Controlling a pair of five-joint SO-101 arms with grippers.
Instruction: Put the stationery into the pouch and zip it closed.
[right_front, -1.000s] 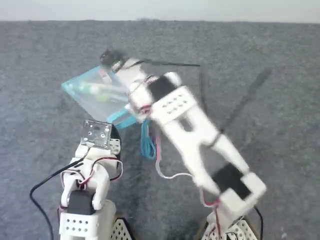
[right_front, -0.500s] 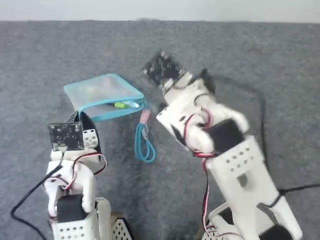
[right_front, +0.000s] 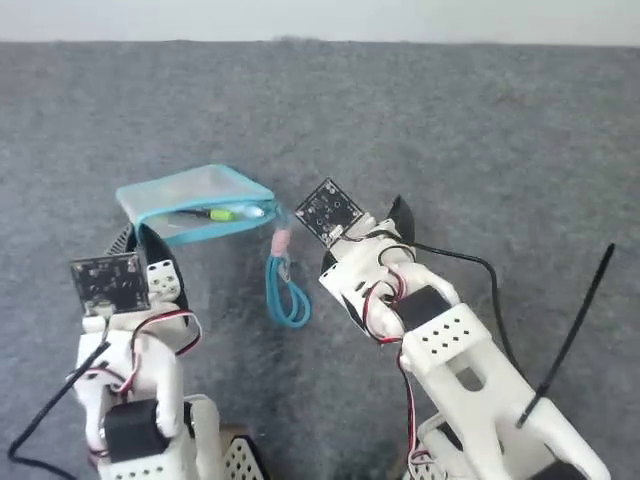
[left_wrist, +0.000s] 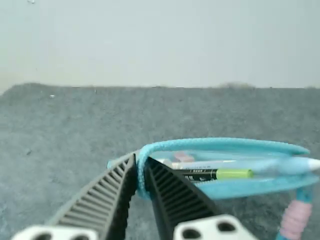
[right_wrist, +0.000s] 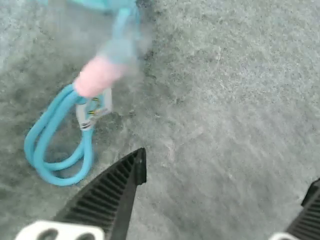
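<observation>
Noted: left gripper (left_wrist: 140, 172) clenched on end rim of translucent teal zip pouch (left_wrist: 235, 186); right gripper (right_wrist: 227, 170) spread wide, just beside teal cord loop (right_wrist: 57, 177).

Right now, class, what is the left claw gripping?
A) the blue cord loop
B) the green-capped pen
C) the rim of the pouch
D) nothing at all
C: the left claw is clamped on the rim of the pouch, and the pen lies inside it.

Pouch (left_wrist: 225, 145): far end cut by the frame edge. Pen (left_wrist: 215, 174): print illegible. Pink zip pull (right_wrist: 102, 75): blurred. Right gripper (right_wrist: 229, 167): one of its fingers (right_wrist: 311, 210) largely cropped.
</observation>
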